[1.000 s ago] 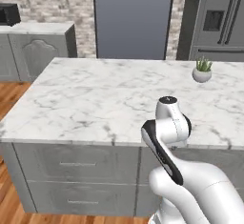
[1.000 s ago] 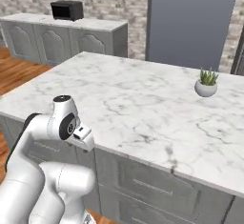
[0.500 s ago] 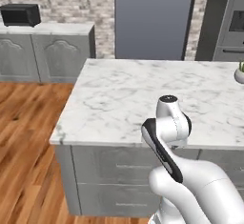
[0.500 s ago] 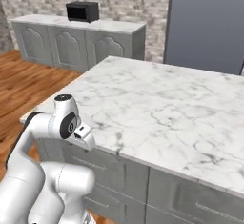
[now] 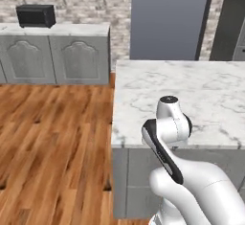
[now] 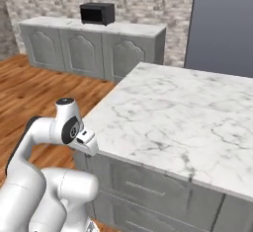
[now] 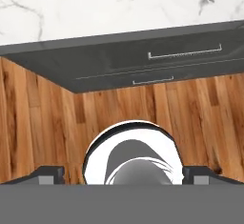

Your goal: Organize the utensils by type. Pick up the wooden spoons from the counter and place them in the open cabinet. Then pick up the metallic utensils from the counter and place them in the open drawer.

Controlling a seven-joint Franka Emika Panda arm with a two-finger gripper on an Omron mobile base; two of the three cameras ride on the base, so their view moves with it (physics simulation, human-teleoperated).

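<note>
Big picture first: the far wall carries the counter (image 6: 123,27), white marble over grey arched-panel doors, with the black oven (image 6: 97,13) sitting on top near its middle, and between it and the robot lies a wide stretch of wood floor (image 5: 52,123). Right up close is the marble island (image 6: 188,122), its near drawers shut, and the arm is folded in tight against the island's near edge. So the line that matters runs away from the hand, across the floor toward the far left, to that oven counter; the gap is well beyond an arm's reach, so my read is the base has to drive before anything gets picked. Whether any wooden spoons or metal pieces show on that counter can't be made out from here, so their long axes can't be called. Down to the gripper (image 7: 123,173): pointed at the floor, the two finger tips (image 7: 47,174) standing about as wide apart as they go, nothing between them, touching nothing.
</note>
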